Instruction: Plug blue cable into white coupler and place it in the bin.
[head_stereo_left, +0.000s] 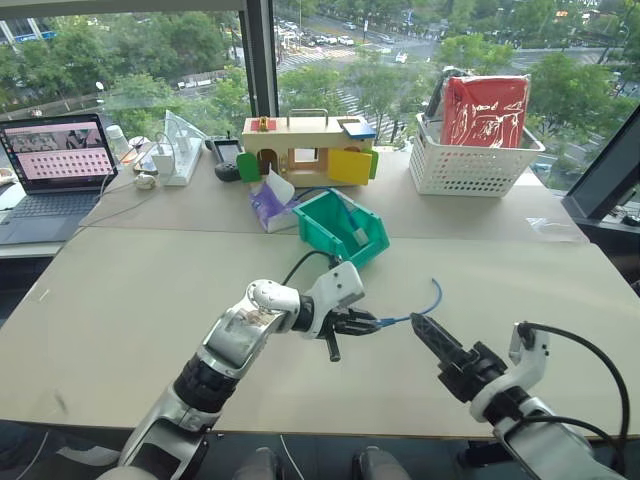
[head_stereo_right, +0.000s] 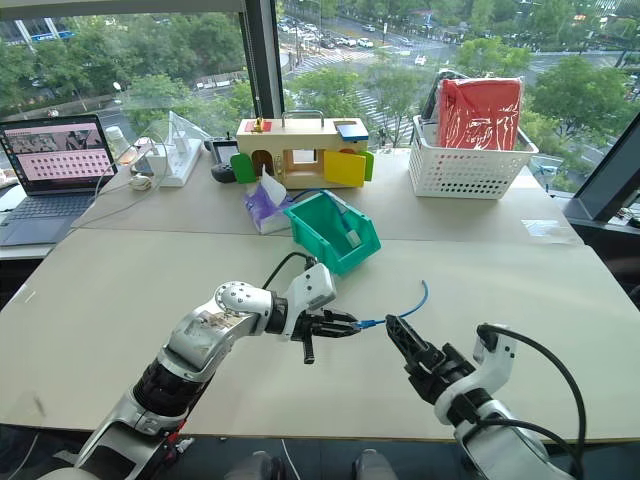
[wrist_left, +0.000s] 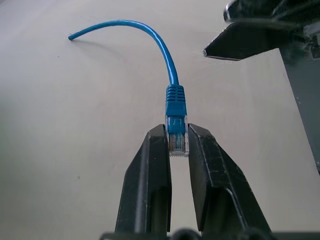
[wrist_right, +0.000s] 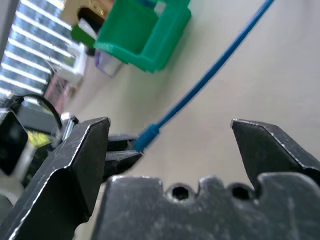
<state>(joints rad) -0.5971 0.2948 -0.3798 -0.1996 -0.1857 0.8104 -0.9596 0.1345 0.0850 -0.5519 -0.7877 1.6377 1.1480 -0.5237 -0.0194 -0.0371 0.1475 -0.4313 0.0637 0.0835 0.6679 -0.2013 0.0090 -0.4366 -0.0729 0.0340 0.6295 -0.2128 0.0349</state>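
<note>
Step in hand, as judged: the plug end of the blue cable (wrist_left: 172, 80) is secured, but the mating with the white coupler is not yet done. The coupler cannot be made out in these views; a small pale piece lies inside the bin (head_stereo_left: 340, 232), too small to identify.

Left gripper (wrist_left: 177, 142): clamped on the clear plug at the cable's end, one finger on each side face, with the blue boot sticking out just past the fingertips. From there the cord arcs up and away from the gripper, and its free tip comes down to the table (head_stereo_left: 120, 300). The left forearm reaches in from the robot's left, with the gripper pointing across toward the right arm and tilted slightly down.

Right gripper (head_stereo_left: 425, 330): jaws spread wide and empty. It sits just beside the left gripper's tips, on the cable side, pointing forward and roughly level. In the right wrist view the cord runs between the two spread fingers (wrist_right: 80, 150) without touching either.

The bin stands beyond both grippers, well apart from them, on the far side of the left hand.

Next move, as judged: the right gripper takes hold of the blue cable by the left gripper's tips, and the left then lets go, before any insertion. Alignment will be tight, since the plug is small and only its sides are held. The risk is the plug twisting in the grip under pushing force.
</note>
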